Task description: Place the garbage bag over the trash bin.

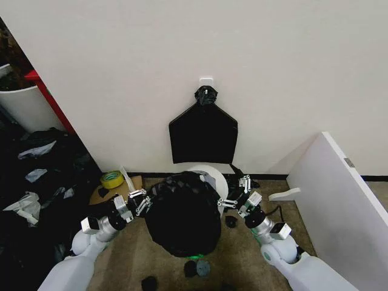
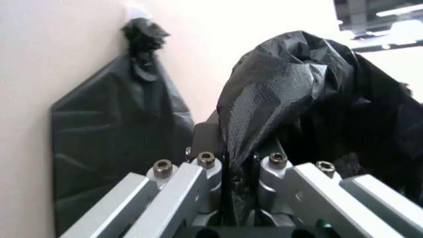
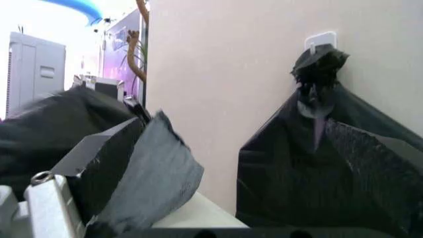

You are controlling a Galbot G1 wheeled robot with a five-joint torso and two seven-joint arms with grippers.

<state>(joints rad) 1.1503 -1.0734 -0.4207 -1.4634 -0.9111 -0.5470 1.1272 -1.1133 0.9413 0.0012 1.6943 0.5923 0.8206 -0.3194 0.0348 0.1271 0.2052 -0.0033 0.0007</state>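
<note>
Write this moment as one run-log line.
left end effector: shut on garbage bag | right end effector: open | bag draped over trash bin, rim partly exposed

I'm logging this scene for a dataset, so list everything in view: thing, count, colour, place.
garbage bag: one, glossy black, draped over the bin between both grippers.
trash bin: one, cream-white, its rim showing behind the bag, by the wall.
flat bundle: one, black, hanging from a white wall hook.
tape roll: one, yellow, on the floor left of the bin.
small lumps: a few, black, on the floor in front of the bin.
white panel: one, leaning on the right.
large container: one, white with red edging, far left.
left gripper: shut on the bag's left edge.
right gripper: open at the bag's right edge.
</note>
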